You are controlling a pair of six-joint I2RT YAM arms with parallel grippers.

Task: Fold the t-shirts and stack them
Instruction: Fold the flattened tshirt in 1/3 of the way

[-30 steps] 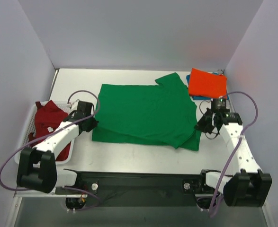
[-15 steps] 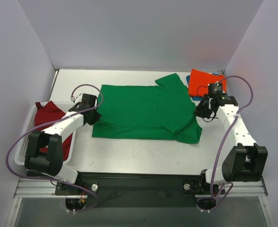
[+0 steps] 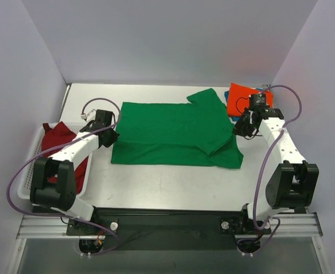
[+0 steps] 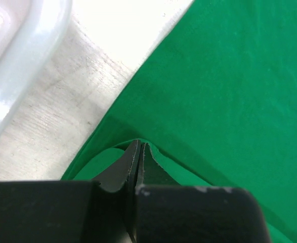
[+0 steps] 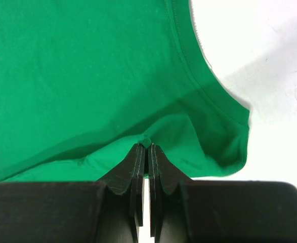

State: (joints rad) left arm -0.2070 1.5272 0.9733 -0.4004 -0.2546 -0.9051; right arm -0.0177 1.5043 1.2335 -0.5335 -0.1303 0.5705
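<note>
A bright green t-shirt (image 3: 173, 131) lies spread across the middle of the table, its near part doubled over. My left gripper (image 3: 112, 137) is shut on the shirt's left edge; the left wrist view shows green cloth (image 4: 224, 91) pinched between the closed fingers (image 4: 129, 164). At the shirt's right edge my right gripper (image 3: 236, 130) is shut on a small pinch of green fabric (image 5: 87, 76), seen at the tips in the right wrist view. A folded orange-red t-shirt (image 3: 242, 98) lies at the back right on a blue one (image 3: 268, 88). A dark red t-shirt (image 3: 56, 142) fills the basket.
A white slatted basket (image 3: 31, 171) stands at the table's left edge, next to my left arm. Grey walls close in the back and both sides. The orange-red stack sits right behind my right wrist.
Both grippers have carried the green shirt's near edge away from me, toward the back. The shirt's near part now lies folded over and the cloth looks shorter front to back.
</note>
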